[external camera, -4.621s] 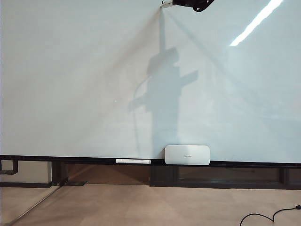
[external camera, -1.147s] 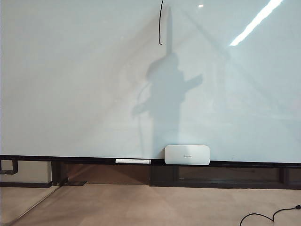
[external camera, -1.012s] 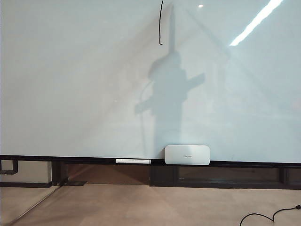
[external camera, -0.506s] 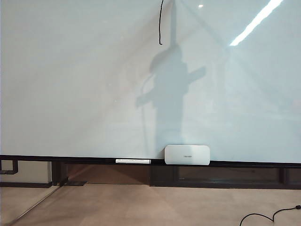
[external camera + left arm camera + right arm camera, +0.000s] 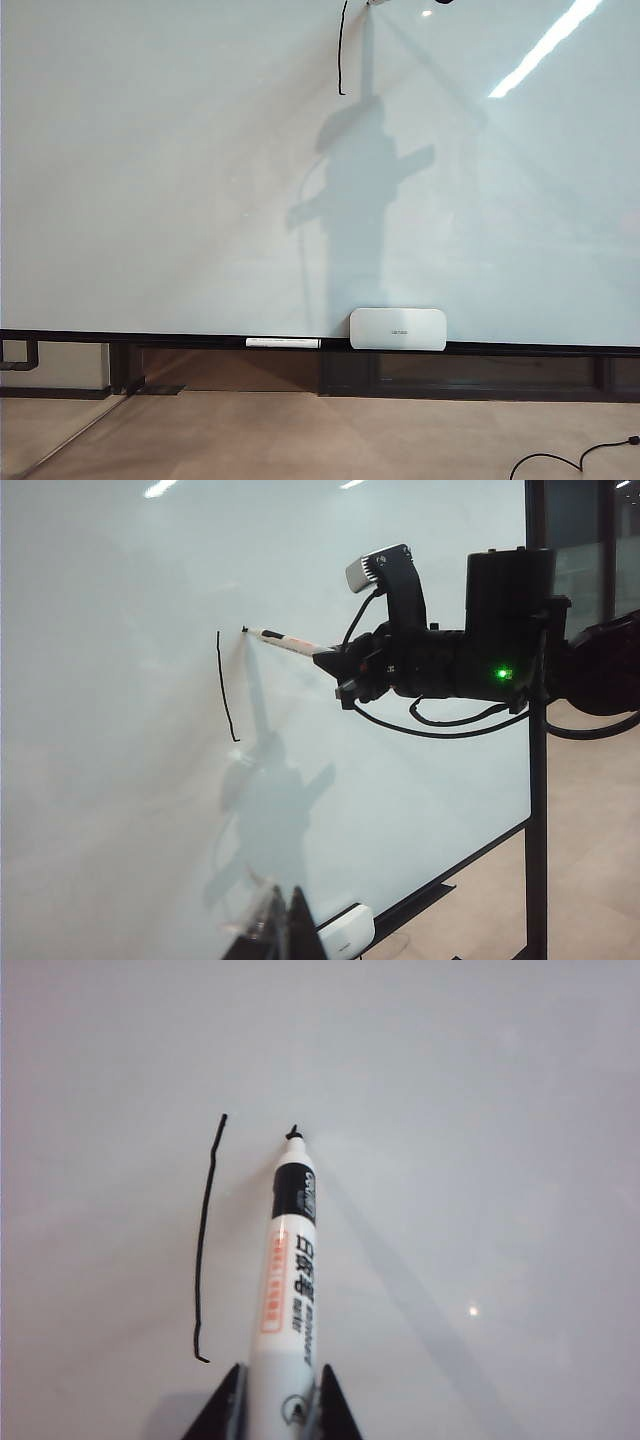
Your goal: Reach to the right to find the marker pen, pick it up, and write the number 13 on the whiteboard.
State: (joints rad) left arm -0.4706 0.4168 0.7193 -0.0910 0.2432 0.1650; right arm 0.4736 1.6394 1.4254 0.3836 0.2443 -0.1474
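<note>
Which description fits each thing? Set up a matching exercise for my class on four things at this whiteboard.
Things:
1. marker pen
2. black stroke
3. white box
4. white stick

Descriptions:
A. lying on the rail, left of the box
B. held in the right gripper, tip at the whiteboard
C. standing on the rail
D. drawn left of the pen tip

Pairs: 1-B, 2-D, 3-C, 4-A

Marks I can read from my station: one thin black vertical stroke (image 5: 205, 1240), the "1", and a small black mark just begun at the pen tip, on the whiteboard (image 5: 150, 180), high near its middle. The marker pen (image 5: 290, 1290) carries black characters and an orange label down its white barrel, too small for me to read. The white box (image 5: 397, 328) on the rail bears a faint grey word, illegible.
</note>
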